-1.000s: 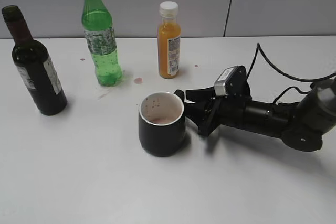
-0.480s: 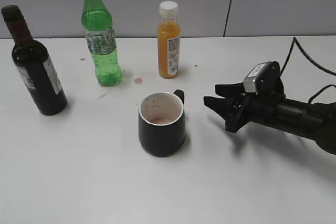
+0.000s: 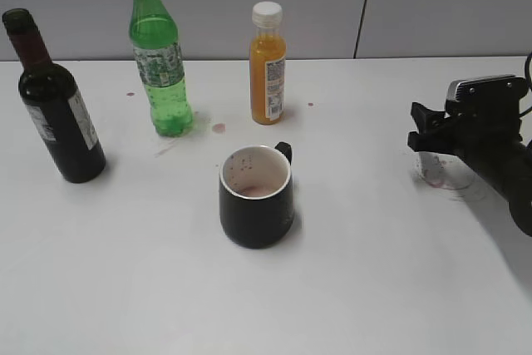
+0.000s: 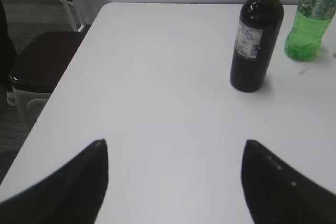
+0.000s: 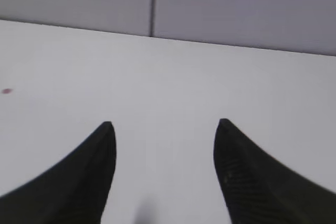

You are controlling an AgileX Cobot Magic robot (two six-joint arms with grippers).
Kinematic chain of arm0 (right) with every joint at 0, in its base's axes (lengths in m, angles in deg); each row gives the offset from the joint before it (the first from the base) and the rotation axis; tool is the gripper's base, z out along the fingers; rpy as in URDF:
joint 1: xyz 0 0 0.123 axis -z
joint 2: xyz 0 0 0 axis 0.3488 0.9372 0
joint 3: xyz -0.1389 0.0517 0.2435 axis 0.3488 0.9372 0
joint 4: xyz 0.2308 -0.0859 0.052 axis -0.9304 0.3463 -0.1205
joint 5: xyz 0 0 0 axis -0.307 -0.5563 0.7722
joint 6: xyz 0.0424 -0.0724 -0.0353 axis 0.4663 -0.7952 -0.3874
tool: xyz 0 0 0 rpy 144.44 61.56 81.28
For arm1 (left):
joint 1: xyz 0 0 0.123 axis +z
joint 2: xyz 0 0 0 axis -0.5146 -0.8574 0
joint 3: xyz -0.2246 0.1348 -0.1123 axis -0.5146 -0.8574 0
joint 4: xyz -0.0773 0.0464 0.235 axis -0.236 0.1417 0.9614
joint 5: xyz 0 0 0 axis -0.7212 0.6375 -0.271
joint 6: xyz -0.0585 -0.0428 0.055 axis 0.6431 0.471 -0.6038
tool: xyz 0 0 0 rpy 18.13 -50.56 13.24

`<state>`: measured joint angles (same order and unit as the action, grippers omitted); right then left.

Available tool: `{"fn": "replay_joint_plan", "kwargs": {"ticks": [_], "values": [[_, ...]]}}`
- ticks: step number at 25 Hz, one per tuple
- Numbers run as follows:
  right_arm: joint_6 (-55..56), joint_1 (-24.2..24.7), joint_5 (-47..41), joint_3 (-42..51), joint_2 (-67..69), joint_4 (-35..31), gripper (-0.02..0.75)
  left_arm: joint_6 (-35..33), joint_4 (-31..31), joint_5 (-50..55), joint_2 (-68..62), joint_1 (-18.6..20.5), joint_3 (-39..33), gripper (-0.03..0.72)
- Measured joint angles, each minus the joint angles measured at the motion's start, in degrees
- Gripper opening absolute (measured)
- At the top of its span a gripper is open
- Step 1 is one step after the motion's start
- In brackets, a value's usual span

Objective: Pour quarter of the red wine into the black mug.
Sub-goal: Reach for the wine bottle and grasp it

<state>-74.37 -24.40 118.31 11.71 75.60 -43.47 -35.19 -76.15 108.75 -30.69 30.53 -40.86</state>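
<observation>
Ahead-right of wide-open, empty left gripper (image 4: 173,182): wine bottle (image 4: 256,35), upright, uncapped, nearer this arm; mug (image 3: 256,195) mid-table; right gripper (image 5: 164,171) open, empty, far right.

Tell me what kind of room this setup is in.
Probably an office or lab test bench: a plain white table, grey partition wall panels behind it, and a dark-seated chair or stool on the floor beside the table.

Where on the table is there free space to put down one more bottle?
The wide front strip of the table below the black mug is bare, as is the stretch between the mug and the right gripper. The back left is crowded: wine bottle, green bottle, orange juice bottle.
</observation>
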Motion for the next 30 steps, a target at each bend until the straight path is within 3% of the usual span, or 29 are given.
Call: {"fn": "replay_joint_plan", "kwargs": {"ticks": [6,11,15,20,30], "values": [[-4.62,0.0,0.0,0.0,0.0,-13.78,0.635,0.0,0.0,0.0,0.0,0.0,0.0,0.589],[-5.07,0.11,-1.01,-0.82,-0.89,-16.69,0.658,0.0,0.0,0.0,0.0,0.0,0.0,0.589],[-5.14,0.11,-12.24,-4.79,-5.1,-16.85,0.658,0.0,0.0,0.0,0.0,0.0,0.0,0.589],[-5.21,0.31,-39.35,-15.19,-11.36,-17.05,0.655,0.0,0.0,0.0,0.0,0.0,0.0,0.589],[-5.21,2.85,-98.5,-52.03,-12.72,-14.8,0.624,0.0,0.0,0.0,0.0,0.0,0.0,0.589]]}}
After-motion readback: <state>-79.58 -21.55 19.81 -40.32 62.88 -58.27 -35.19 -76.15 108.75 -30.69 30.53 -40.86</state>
